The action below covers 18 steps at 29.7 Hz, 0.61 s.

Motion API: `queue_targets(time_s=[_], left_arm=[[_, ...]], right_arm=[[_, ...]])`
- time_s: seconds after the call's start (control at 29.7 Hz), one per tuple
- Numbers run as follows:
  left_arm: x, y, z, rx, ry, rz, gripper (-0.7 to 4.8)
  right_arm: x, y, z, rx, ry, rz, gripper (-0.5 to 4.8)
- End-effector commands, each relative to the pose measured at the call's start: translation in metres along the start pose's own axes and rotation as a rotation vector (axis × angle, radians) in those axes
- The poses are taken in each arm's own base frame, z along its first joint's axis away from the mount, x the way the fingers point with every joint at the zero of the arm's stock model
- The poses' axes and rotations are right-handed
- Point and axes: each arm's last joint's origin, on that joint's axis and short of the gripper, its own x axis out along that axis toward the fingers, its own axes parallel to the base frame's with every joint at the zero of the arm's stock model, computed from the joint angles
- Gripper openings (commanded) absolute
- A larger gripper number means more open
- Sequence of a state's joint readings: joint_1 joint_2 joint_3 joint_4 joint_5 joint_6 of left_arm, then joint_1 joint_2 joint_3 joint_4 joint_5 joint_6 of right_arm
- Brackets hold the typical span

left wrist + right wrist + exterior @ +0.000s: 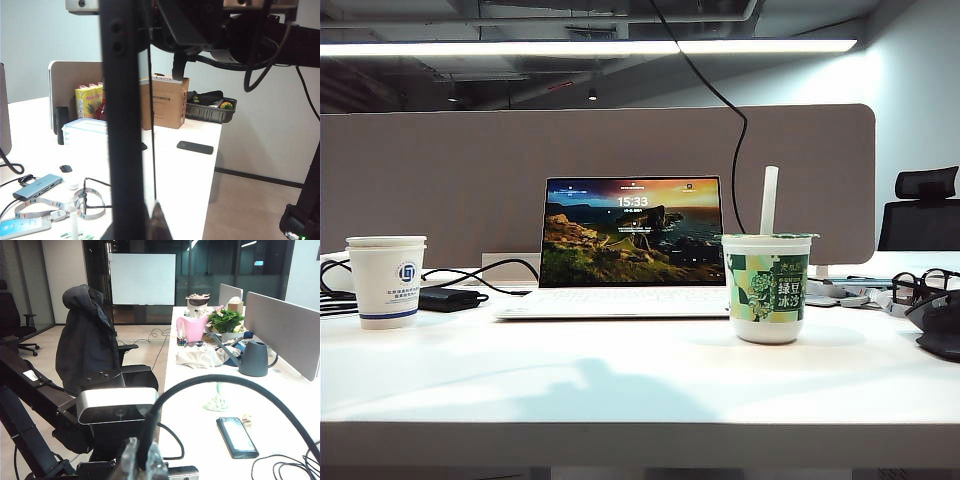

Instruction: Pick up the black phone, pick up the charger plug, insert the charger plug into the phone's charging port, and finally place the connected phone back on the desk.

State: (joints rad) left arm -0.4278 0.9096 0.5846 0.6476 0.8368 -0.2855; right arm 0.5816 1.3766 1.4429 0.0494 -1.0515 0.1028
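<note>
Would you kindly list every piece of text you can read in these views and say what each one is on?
"15:33": laptop screen, exterior view.
"绿豆冰沙": green drink cup.
Paper cup: blue logo, small print unreadable.
Cardboard box, left wrist view: print too blurred.
Yellow snack bag: lettering unreadable.
Right wrist view: nothing legible.

**Obscured and cropped items, three views**

- Left gripper point(152, 215): only blurred dark finger edges show in the left wrist view; the gap cannot be read there, though it is closed.
- Right gripper point(139, 460): a blurred translucent tip behind a thick black cable point(235, 382), closed, holding that cable.
- Black phone point(237, 437): lies on the desk point(200, 440) near that cable; its charging port is too small to tell.
- Charger plug: not identifiable among the cables.
- Glasses point(923, 285): right of the green cup point(767, 288), cut by the frame edge.
- Adapter brick point(448, 299): partly hidden behind the paper cup point(386, 280).
</note>
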Motion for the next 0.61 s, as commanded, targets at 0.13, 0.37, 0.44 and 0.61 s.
queue_targets(time_s=[0.13, 0.37, 0.44, 0.61], left_arm=[[-0.0006, -0.0031, 0.0136, 0.073, -0.087, 0.017, -0.06], [-0.0006, -0.0031, 0.0137, 0.074, -0.087, 0.018, -0.06], [-0.0006, -0.0031, 0.0137, 0.074, -0.087, 0.017, -0.06], [-0.0006, -0.0031, 0.0136, 0.074, -0.087, 0.017, -0.06]], right_arm=[[0.0001, 0.0008, -0.0065, 0.058, 0.038, 0.027, -0.01], [0.0001, 0.0014, -0.0068, 0.062, 0.042, 0.048, -0.01], [0.0001, 0.0014, -0.0068, 0.062, 0.041, 0.048, -0.01], [0.0001, 0.0013, -0.0068, 0.068, 0.041, 0.043, 0.00]])
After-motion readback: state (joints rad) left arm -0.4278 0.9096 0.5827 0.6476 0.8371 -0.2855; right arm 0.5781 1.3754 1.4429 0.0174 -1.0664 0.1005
